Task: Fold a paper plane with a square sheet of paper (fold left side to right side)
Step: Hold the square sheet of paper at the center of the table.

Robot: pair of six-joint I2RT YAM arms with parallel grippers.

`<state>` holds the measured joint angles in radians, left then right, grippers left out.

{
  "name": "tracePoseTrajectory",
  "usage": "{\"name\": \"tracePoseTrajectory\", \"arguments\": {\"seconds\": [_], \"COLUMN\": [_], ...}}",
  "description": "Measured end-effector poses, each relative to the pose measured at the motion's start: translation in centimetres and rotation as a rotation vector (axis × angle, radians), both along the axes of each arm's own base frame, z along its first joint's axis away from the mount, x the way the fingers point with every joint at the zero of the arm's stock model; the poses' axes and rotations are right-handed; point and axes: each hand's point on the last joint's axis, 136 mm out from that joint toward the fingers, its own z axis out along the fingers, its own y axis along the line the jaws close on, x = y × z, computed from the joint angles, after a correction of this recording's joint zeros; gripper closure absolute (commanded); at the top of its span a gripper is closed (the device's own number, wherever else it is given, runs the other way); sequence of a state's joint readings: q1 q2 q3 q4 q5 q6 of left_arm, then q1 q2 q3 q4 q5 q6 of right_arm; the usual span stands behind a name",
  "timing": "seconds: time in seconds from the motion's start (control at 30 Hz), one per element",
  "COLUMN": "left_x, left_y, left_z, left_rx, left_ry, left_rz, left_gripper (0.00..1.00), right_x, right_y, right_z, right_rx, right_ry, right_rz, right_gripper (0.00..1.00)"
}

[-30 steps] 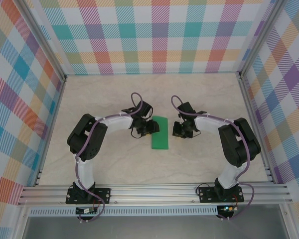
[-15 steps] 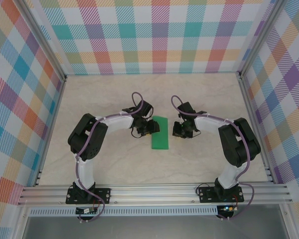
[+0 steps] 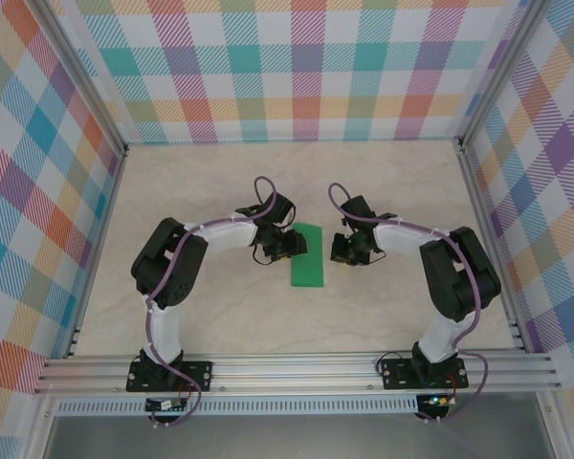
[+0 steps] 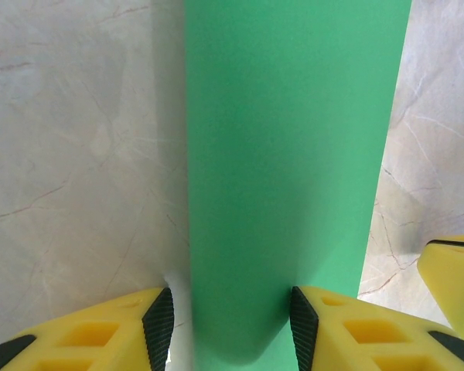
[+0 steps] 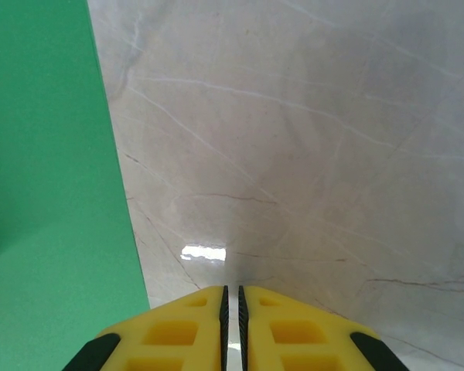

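The square sheet of paper (image 3: 307,256) lies on the table between the two arms as a narrow bright-green strip, folded over on itself. My left gripper (image 3: 289,247) sits low at its left edge. In the left wrist view the left gripper (image 4: 230,325) is open, its pads straddling the paper (image 4: 286,154): the left pad (image 4: 159,321) is over bare table and the right pad (image 4: 301,325) over the green. My right gripper (image 3: 340,251) rests just right of the strip. It is shut (image 5: 232,309) with nothing in it, and the paper (image 5: 46,193) lies to its left.
The marble-patterned tabletop (image 3: 220,191) is walled by plaid panels (image 3: 297,67) at the back and both sides, with an aluminium rail (image 3: 297,368) at the near edge. A yellow finger of the right gripper (image 4: 452,270) shows past the paper's right edge.
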<state>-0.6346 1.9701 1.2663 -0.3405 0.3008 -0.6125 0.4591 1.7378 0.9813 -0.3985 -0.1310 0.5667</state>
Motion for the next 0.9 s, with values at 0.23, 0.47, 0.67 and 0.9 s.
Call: {"name": "tracePoseTrajectory", "arguments": {"seconds": [0.23,0.47,0.67,0.9], "left_x": [0.0,0.0,0.0,0.0], "left_y": [0.0,0.0,0.0,0.0], "left_z": [0.0,0.0,0.0,0.0], "left_rx": [0.0,0.001,0.001,0.001], "left_ry": [0.001,0.0,0.0,0.0], "left_rz": [0.0,0.0,0.0,0.0], "left_gripper": [0.53,0.53,0.53,0.53], "right_x": [0.2,0.2,0.3,0.3], "right_y": [1.1,2.7,3.8,4.6], "right_z": [1.5,1.9,2.1,0.8], "right_rx": [0.075,0.178,0.244,0.287], "right_ry": [-0.034,-0.038,-0.039,0.0], "right_rz": [0.018,0.031,0.03,0.026], "right_gripper": [0.95,0.97,0.98,0.99]}}
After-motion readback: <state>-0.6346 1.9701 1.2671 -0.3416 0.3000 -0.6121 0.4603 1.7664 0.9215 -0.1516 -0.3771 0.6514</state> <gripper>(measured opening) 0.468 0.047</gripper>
